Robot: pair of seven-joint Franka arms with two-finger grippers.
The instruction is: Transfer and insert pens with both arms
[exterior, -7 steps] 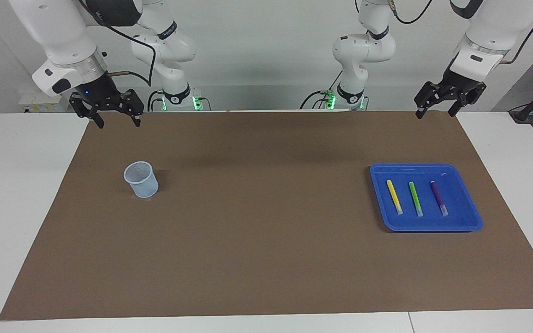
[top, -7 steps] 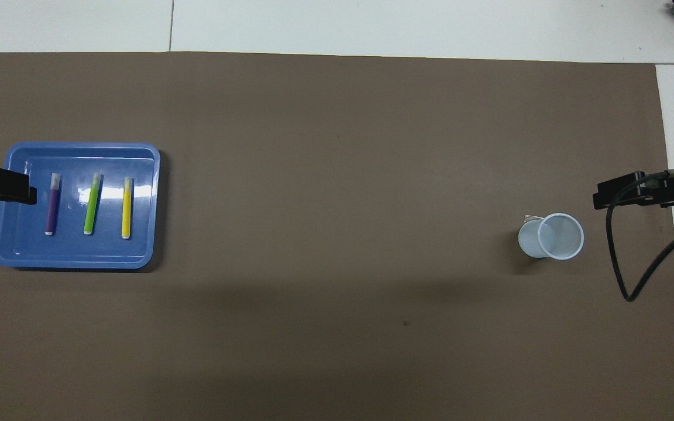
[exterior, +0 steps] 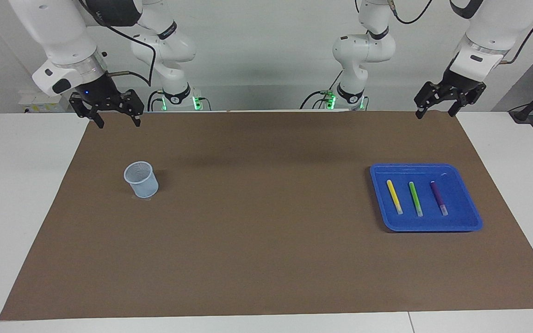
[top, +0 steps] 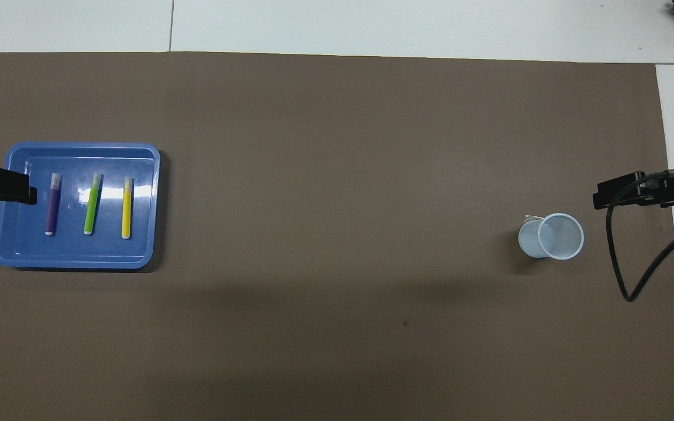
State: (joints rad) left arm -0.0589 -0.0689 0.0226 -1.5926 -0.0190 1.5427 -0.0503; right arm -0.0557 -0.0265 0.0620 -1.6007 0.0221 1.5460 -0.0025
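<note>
Pens lie side by side in the blue tray (exterior: 472, 217), which sits on the brown mat (exterior: 266, 259) toward the left arm's end of the counter (exterior: 21, 208). Within the tray, the yellow pen (exterior: 394, 196) is on the side toward the cup (exterior: 141, 179), the green pen (exterior: 415, 198) is in the middle, and the purple pen (exterior: 438, 197) is on the side toward the counter's end. None touches its neighbour. Each runs lengthwise away from the robots, pale tip at the end farther from them, so the long axes are nearly parallel and point roughly along the left arm's line of reach.

From the tray outward, the left gripper (exterior: 436, 112) is the closer one: it hangs in the air roughly above the tray, jaws spread apart and holding nothing. In the overhead view its tip overlaps the tray's rim beside the purple pen, but the facing view shows it raised well clear. The first pick therefore looks like the left arm's job, likely coming down with the jaws set across a pen's width.

The cup stands upright well apart from the tray, toward the right arm's end. The right gripper (exterior: 117, 121) waits in the air roughly above the cup, jaws likewise spread and empty.
</note>
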